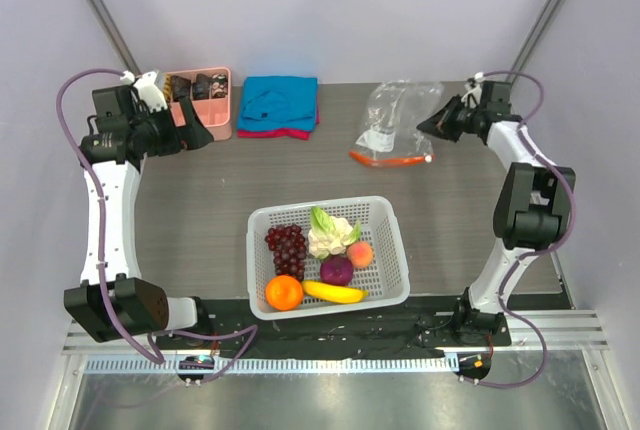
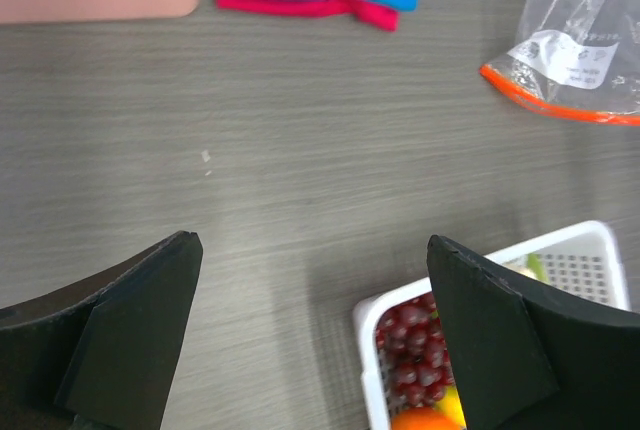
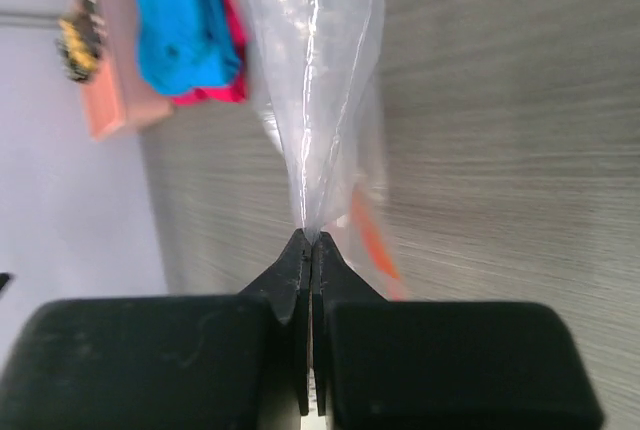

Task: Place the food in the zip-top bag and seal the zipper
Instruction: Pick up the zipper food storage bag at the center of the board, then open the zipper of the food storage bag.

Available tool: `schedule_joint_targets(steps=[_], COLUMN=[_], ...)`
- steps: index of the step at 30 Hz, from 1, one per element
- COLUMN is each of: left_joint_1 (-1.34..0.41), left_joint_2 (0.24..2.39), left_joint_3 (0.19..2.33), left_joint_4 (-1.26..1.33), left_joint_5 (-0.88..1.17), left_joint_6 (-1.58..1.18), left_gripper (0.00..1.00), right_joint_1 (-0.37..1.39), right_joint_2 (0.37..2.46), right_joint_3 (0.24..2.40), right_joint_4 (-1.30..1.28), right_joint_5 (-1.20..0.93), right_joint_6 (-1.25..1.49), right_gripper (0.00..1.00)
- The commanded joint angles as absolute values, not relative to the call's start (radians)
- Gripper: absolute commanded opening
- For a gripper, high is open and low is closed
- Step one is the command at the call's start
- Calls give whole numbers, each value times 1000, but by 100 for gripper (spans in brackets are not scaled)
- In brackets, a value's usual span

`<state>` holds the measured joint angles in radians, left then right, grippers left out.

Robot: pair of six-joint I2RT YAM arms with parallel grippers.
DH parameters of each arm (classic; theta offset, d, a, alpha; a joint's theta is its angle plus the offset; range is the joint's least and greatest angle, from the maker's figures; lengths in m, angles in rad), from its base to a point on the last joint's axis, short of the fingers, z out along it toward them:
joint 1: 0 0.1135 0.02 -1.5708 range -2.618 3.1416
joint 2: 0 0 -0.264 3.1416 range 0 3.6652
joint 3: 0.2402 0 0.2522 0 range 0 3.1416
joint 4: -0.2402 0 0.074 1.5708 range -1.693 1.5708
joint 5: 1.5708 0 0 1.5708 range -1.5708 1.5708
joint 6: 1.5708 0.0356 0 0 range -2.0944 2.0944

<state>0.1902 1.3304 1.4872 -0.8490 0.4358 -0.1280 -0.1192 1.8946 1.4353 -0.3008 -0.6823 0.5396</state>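
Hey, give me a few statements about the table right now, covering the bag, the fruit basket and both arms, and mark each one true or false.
1. The right end effector is shut on the zip-top bag. True.
2. The banana is already in the bag. False: it lies in the white basket.
3. The left end effector is open and empty. True.
4. The blue cloth lies between the pink tray and the bag. True.
5. The grapes sit on the pink tray. False: they are in the basket, beside the cauliflower.
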Motion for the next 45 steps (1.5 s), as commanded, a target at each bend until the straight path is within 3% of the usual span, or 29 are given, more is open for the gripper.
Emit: schedule_joint_targets(steps=[1, 9, 12, 16, 20, 25, 32, 45], left_joint_1=[186, 120, -16, -277, -471, -690, -845, -995], left_joint_2=[1327, 1278, 1188, 1102, 1112, 1115, 1104, 1186], left_joint_3=[1503, 1436, 1367, 1290, 1267, 1171, 1016, 999], left_joint_4=[-710, -598, -519, -446, -416, -260, -86, -17], left_joint_5=[587, 755, 681, 412, 255, 164, 149, 121], left_joint_6=[-199, -252, -154, 101, 317, 549, 686, 690], left_gripper=[100, 100, 100, 100, 76, 70, 62, 58], right_joint_1=[-153, -176, -176, -170, -135, -100, -66, -37], right_joint_2=[1798, 1640, 1596, 1522, 1442, 1320, 1194, 1112], right_joint_3=[1473, 1264, 1243, 1166, 1062, 928, 893, 859], right_joint_4=[-238, 341, 345, 376, 396, 505, 368, 189], right_joint_5=[-830, -973, -973, -998, -1044, -1063, -1078, -1080], right_joint_6=[734, 1319, 1393, 1477, 1517, 1624, 1533, 1419], right_gripper=[1, 1, 1, 1, 1, 1, 1, 1])
